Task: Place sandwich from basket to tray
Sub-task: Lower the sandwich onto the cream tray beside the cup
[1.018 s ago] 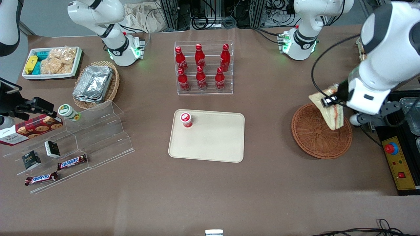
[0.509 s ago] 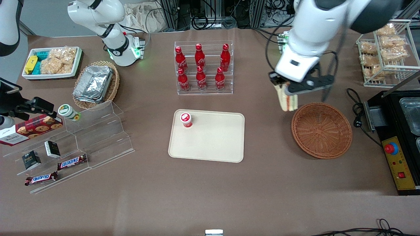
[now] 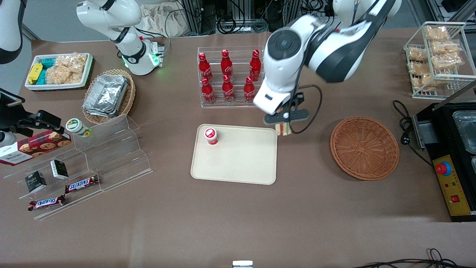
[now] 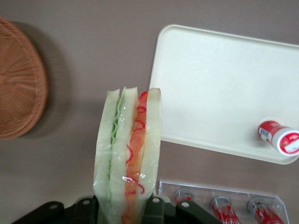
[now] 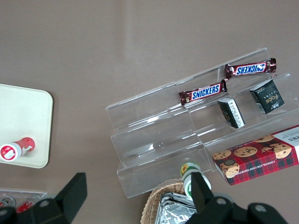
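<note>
My left gripper (image 3: 283,123) is shut on the sandwich (image 3: 284,128), a wrapped white-bread wedge with green and red-orange filling that shows close up in the left wrist view (image 4: 128,156). It hangs in the air just at the cream tray's (image 3: 241,163) corner, on the side toward the working arm's end. The tray also shows in the left wrist view (image 4: 210,84). The round reddish-brown wicker basket (image 3: 364,147) stands empty toward the working arm's end of the table and shows in the left wrist view (image 4: 18,84).
A small red-capped bottle (image 3: 211,136) stands on the tray. A clear rack of red cola bottles (image 3: 230,78) stands farther from the camera than the tray. A clear stepped shelf with snacks (image 3: 93,156) and a foil-container basket (image 3: 108,95) lie toward the parked arm's end.
My gripper has carried the sandwich away from the basket and across the table to the tray's corner. The basket is left empty.
</note>
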Available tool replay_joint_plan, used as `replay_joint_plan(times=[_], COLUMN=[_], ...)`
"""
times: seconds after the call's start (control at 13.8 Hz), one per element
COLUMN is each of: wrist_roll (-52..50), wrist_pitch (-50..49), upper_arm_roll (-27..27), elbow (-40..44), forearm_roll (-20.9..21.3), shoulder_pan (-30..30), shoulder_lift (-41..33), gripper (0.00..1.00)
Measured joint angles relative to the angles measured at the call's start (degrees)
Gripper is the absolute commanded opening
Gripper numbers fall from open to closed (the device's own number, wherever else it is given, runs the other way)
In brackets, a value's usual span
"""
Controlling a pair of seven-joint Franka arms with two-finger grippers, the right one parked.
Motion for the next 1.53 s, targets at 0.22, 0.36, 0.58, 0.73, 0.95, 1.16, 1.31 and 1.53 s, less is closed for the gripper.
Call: replay_joint_plan(times=[0.22,0.36,0.58,0.73,0.95,1.16,1.31,1.53], wrist_roll=[-0.3,-0.4,-1.5,-2.0,-3.6,-3.7,-4.1,-7.8], wrist_pitch=[7.0,10.8,15.2,17.1,19.8,20.1,20.1,19.7], upper_arm_roll=[0.0,0.1,0.2,0.2,0.2,0.2,0.2,0.1], elbow=[-0.1,0.0,0.0,0.1,0.2,1.5,2.3,5.2], forearm_roll=[3.2,5.9,10.7,13.0,16.5,16.9,16.9,16.9], shoulder_pan=[-0.8,-0.8,-0.8,-0.8,-0.8,-0.8,-0.8,-0.6], shoulder_lift=[7.6,12.3,18.1,21.3,25.3,26.3,26.3,25.2], gripper=[0.32,0.32,0.32,0.32,0.5,1.0,1.0,1.0])
